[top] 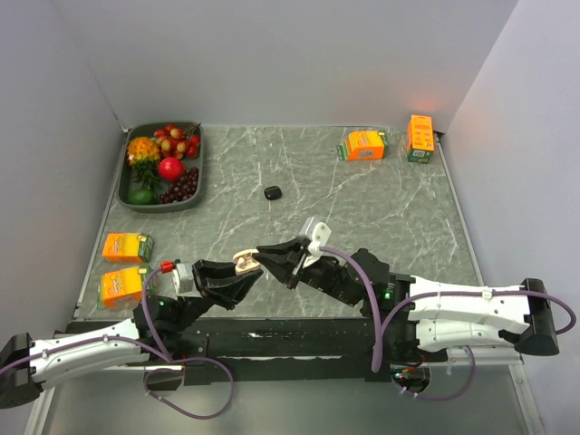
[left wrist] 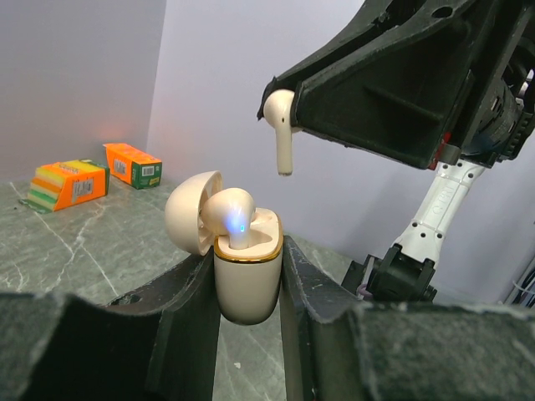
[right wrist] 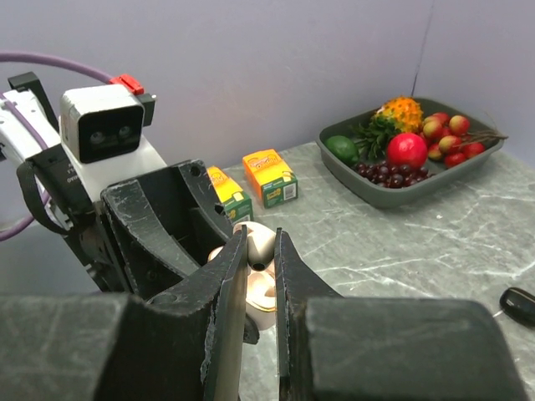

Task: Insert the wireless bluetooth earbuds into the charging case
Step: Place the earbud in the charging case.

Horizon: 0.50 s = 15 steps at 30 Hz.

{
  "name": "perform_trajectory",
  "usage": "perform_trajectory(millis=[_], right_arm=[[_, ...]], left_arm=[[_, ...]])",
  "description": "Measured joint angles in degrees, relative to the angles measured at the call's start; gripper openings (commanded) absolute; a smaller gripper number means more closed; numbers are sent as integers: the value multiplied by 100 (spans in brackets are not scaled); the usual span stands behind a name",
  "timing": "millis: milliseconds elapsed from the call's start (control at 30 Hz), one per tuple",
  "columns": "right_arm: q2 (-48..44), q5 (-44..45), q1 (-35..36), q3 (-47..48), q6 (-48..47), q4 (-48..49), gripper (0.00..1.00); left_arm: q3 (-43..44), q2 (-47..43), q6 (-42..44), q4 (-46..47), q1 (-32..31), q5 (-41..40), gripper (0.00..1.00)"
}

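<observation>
**Left holds the open case, right holds a bud over it**

Nearest the lens: left gripper (left wrist: 247,255) fills the bottom of its wrist view, clenched on the charging case (left wrist: 247,288). One black jaw presses each side and the case stands upright between them. The case is cream with a gold rim. Its lid (left wrist: 191,213) is flipped open toward 9 o'clock in that view. The seated earbud (left wrist: 227,209) is white and sits in the case head up, with a blue light glowing on it.

The right gripper (right wrist: 261,246) comes in from 2 o'clock in the left wrist view, jaws pinched on the second earbud (left wrist: 282,134). The head is trapped at the fingertips and the stem hangs straight down. This bud is above the case, slightly toward 1 o'clock. It is clear of the rim and not touching the seated earbud.

Top view:
- Both grippers meet tip to tip at 6 o'clock of centre, near the front edge of the table (top: 390,208).
- A small black item (top: 272,191) lies alone near centre, at 12 o'clock from the grippers and well apart from them. It's too small to tell whether it is a case or a bud.
- The fruit tray (top: 124,186) sits in the 10 o'clock corner.
- Two orange cartons are at 8 o'clock by the left edge, one (top: 127,246) just behind the other (top: 122,285).
- Two more are at 1 o'clock along the far edge, one (top: 364,145) lying flat, the other (top: 419,138) nearer the corner.
</observation>
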Motion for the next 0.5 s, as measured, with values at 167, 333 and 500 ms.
perform_trajectory(millis=[167, 333, 500], right_arm=[[81, -2, 28, 0, 9, -22, 0], [111, 9, 31, -28, 24, -59, 0], [111, 55, 31, -92, 26, -76, 0]], left_arm=[[0, -4, 0, 0, 0, 2, 1], [0, -46, 0, 0, 0, 0, 1], [0, -81, 0, -37, 0, -2, 1]])
